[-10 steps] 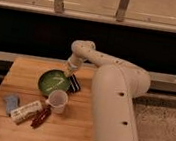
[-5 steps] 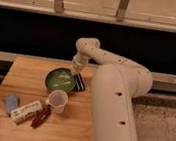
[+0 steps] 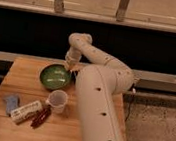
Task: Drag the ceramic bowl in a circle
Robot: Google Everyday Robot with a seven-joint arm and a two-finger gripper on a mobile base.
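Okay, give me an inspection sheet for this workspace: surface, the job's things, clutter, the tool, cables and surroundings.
Surface: wooden table, with things grouped on its left half.
Job's things: ceramic bowl, green inside, upright near the table's back edge.
Clutter: translucent cup just in front of the bowl; blue item, white packet and red item at front left.
Tool: tool shut, at the bowl's back right rim; whether it pinches the rim cannot be told.
Cables: thin dark cord seemingly hanging by the table's right side.
Surroundings: grey ledge behind the table, speckled floor to the right.
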